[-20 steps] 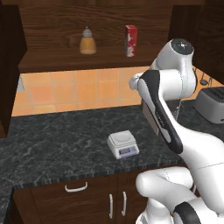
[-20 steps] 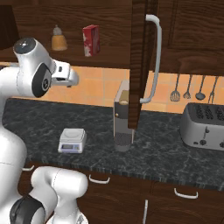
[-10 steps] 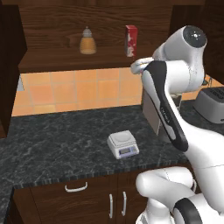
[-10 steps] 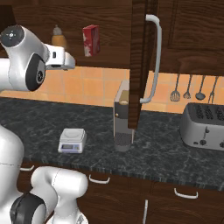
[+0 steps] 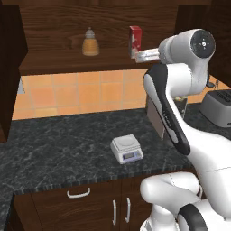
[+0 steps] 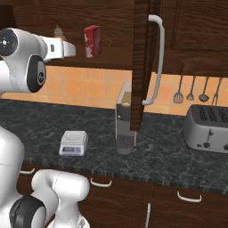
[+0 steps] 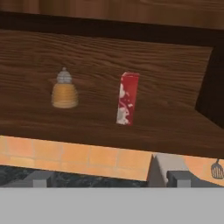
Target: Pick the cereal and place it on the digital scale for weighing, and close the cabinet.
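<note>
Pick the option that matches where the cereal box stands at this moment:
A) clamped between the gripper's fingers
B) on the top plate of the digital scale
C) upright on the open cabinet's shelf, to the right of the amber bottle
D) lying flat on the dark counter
C: the cereal stands upright on the cabinet shelf beside the amber bottle, while the digital scale on the counter has nothing on its plate.

On the cabinet (image 6: 147, 67) shelf: one red cereal box (image 7: 127, 99) and one amber bottle (image 7: 64, 90). On the counter (image 5: 58, 149): one scale (image 5: 127, 149), one coffee machine (image 6: 125, 118), one toaster (image 6: 209, 129). Four utensils (image 6: 198, 89) hang on the wall.
</note>
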Controlling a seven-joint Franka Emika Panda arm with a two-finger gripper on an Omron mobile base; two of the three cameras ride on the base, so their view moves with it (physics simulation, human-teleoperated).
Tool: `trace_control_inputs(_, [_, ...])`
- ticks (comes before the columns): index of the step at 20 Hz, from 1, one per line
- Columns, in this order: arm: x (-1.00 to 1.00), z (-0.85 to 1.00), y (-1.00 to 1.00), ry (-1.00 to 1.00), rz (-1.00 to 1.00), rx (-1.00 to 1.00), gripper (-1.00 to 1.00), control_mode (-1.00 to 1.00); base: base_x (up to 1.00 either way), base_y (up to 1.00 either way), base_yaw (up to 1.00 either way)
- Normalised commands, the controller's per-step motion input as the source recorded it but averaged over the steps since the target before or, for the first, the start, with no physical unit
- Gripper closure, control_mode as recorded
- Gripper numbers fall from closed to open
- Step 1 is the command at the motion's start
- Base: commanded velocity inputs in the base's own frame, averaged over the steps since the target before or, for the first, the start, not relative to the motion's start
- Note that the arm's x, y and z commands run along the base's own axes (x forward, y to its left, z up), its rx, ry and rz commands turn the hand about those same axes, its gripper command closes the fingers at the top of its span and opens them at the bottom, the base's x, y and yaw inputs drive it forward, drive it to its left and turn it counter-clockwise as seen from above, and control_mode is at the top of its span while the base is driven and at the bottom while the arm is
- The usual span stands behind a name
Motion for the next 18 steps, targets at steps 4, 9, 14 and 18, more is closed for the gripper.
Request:
trace_control_inputs(4, [0.57, 0.27, 0.00, 0.10, -0.03, 0.00, -1.00, -1.00, 0.00, 0.00, 0.00])
trace_control_inputs(9, [0.50, 0.02, -0.09, 0.03, 0.00, 0.00, -1.00, -1.00, 0.00, 0.00, 0.00])
trace_control_inputs(14, [0.50, -0.02, -0.28, -0.01, 0.00, 0.00, -1.00, -1.00, 0.00, 0.00, 0.00])
trace_control_inputs(18, [0.54, 0.00, -0.11, 0.00, 0.00, 0.00, -1.00, -1.00, 0.00, 0.00, 0.00])
